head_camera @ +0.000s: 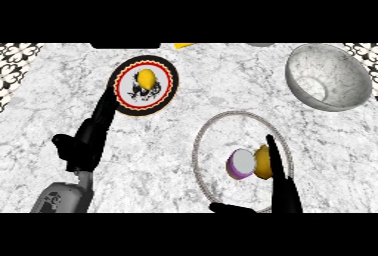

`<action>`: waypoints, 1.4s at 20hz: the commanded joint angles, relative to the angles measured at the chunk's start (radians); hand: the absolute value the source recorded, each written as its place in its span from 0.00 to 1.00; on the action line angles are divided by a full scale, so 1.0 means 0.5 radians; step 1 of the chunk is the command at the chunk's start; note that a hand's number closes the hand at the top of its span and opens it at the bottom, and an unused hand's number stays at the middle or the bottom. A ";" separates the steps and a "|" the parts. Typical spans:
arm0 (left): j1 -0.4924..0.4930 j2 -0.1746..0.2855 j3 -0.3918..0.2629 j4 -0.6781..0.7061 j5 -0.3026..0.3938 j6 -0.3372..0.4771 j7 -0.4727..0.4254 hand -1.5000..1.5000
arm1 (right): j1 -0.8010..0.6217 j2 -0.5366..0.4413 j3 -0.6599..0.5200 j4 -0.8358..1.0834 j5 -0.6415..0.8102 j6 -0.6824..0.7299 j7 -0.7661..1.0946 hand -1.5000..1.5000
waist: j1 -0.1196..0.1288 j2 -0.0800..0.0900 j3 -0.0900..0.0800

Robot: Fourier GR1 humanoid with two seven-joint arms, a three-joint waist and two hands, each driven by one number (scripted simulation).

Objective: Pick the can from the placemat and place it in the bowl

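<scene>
The can [242, 164] stands upright on a round pale placemat with a beaded rim [196, 150], right of centre. Its white end faces up, its side is purple, and a separate yellow object is to the right. My right hand [284, 192] comes up from the lower edge, open, with straight fingers [275, 155] against the yellow object's right side and the thumb [230, 207] spread low to the left. The marbled grey bowl [328, 75] stands at the far right. My left hand [83, 145] is open at the left, away from the can.
A round black plate with a red rim [164, 97] carries a yellow item [147, 77] at the upper left; my left fingers point at its lower edge. A small yellow object [184, 45] and a dark shape [125, 46] show at the far edge.
</scene>
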 commanded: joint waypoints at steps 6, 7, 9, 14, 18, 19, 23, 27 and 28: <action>0.055 -0.084 0.108 -0.034 -0.055 -0.114 -0.009 0.50 | -0.112 0.030 -0.026 0.231 -0.166 -0.143 -0.115 0.00 | 0.002 0.000 0.000; 0.009 -0.135 0.045 -0.038 -0.113 -0.051 0.020 0.50 | -0.077 0.030 -0.076 0.394 -0.250 -0.202 -0.340 0.00 | 0.001 0.001 0.000; -0.038 -0.119 0.099 0.020 -0.124 -0.076 0.043 0.50 | 0.023 -0.056 -0.170 0.368 -0.413 -0.140 -0.477 0.00 | -0.003 0.001 0.000; 0.038 -0.140 0.078 -0.092 -0.175 -0.085 0.115 0.50 | -0.158 0.031 -0.088 0.648 -0.172 -0.276 -0.324 0.00 | 0.003 0.000 0.000; 0.047 -0.110 0.153 0.029 -0.135 -0.184 -0.033 0.50 | -0.194 0.030 -0.139 0.730 -0.049 -0.242 -0.175 0.00 | 0.002 0.002 -0.001; -0.081 -0.138 0.149 0.010 -0.174 -0.100 0.068 0.50 | -0.333 0.009 -0.247 0.873 -0.061 -0.172 -0.186 0.00 | 0.004 0.003 0.000; 0.076 -0.222 0.051 -0.213 -0.249 -0.059 0.152 0.50 | -0.316 0.030 -0.172 0.881 -0.088 -0.186 -0.229 0.00 | 0.008 0.000 0.000; -0.022 -0.151 0.220 0.114 -0.160 -0.210 -0.084 0.50 | -0.286 -0.020 -0.130 0.877 -0.148 -0.102 -0.363 1.00 | 0.000 0.002 -0.001; 0.147 -0.121 0.157 -0.148 -0.163 -0.202 0.029 0.50 | -0.357 -0.050 -0.084 0.926 -0.103 -0.032 -0.364 1.00 | 0.022 -0.001 0.000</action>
